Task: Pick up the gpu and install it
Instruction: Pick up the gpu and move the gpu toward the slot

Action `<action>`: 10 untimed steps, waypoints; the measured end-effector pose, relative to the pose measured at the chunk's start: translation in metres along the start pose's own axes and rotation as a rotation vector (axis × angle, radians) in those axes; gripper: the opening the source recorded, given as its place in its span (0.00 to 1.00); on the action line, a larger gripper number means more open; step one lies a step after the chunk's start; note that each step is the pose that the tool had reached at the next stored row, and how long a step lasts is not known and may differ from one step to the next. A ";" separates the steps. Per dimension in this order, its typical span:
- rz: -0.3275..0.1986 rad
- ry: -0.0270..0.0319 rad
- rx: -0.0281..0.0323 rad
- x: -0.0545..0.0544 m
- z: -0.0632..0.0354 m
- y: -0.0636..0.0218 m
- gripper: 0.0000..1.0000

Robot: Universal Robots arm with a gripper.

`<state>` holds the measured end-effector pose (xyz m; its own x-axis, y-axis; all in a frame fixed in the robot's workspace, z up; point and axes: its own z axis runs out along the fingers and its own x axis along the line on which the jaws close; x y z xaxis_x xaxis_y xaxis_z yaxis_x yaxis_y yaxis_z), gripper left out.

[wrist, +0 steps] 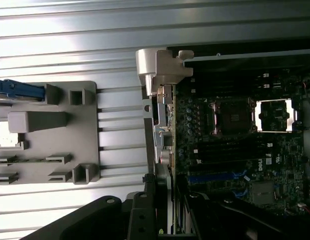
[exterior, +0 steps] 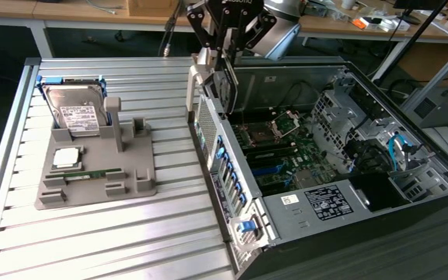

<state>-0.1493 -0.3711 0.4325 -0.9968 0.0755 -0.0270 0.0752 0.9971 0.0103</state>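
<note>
gpu (exterior: 227,92) | gripped upright in tool (exterior: 228,63) | above computer case (exterior: 217,153) wall

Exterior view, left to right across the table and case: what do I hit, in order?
Hard drive on the grey holder → gpu hanging edge-on from the gripper, which is shut on it → motherboard → blue cables.
</note>
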 end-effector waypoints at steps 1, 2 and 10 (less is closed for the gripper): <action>0.000 0.0000 0.0000 0.000 0.0000 0.0000 0.27; 0.000 -0.0001 0.0000 -0.001 0.0000 0.0000 0.27; 0.000 0.0000 0.0000 -0.005 0.0002 0.0002 0.27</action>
<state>-0.1446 -0.3712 0.4324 -0.9968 0.0754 -0.0270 0.0752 0.9971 0.0103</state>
